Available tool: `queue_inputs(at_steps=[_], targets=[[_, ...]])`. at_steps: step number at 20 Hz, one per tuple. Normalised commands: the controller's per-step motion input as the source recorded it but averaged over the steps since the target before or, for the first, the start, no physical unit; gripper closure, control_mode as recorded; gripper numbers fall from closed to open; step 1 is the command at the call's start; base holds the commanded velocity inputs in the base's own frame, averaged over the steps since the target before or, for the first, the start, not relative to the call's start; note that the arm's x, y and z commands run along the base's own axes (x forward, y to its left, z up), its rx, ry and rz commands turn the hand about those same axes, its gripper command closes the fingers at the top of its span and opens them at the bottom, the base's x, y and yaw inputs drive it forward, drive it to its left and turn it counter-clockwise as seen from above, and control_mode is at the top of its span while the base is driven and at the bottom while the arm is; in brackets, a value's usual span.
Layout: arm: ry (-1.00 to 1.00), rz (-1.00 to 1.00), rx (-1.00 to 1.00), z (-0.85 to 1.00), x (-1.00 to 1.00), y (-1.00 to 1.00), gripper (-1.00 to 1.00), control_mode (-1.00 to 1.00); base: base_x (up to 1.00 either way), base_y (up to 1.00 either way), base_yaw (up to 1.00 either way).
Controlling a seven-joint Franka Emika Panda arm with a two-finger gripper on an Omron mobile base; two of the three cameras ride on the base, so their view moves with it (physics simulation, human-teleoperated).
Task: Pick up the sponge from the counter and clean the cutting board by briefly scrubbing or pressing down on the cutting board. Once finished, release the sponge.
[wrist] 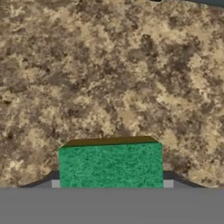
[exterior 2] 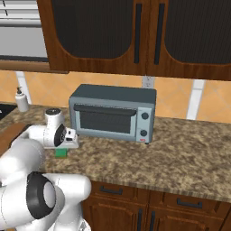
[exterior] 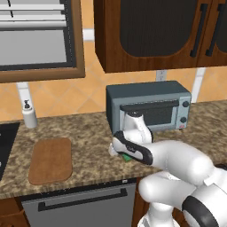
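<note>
The sponge [wrist: 110,165] is sitting on the counter [wrist: 109,65] right under my gripper [exterior: 119,150], green face toward the hand camera, yellowish edge showing on its far side. Its long axis is running across the hand view, side to side, so I'm judging the fingers are straddling its length. In the left base view a green corner is peeking out [exterior: 127,157] from beneath the hand, in front of the toaster oven [exterior: 148,107]. I can't tell the gripper state: the fingertips aren't readable past the sponge, so I'm not calling it gripped or wide. The board [exterior: 51,159] is lying well apart to my left on the same counter, long axis running front to back. Next I'm expecting a confirmed grip, a lift, then a leftward carry.
</note>
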Motion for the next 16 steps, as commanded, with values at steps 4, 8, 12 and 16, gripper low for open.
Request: queue_inputs(at_steps=[4,8,12,16], targets=[[0.13,0.09,0.03,0.08,0.0,0.92,1.0,-1.0,0.0,0.0,0.0],[0.18,0.09,0.02,0.17,0.0,0.91,1.0,-1.0,0.0,0.0,0.0],[0.08,0.04,0.0,0.06,0.0,0.9,1.0,-1.0,0.0,0.0,0.0],[0.0,0.0,-0.1,0.0,0.0,0.77,1.0,-1.0,0.0,0.0,0.0]])
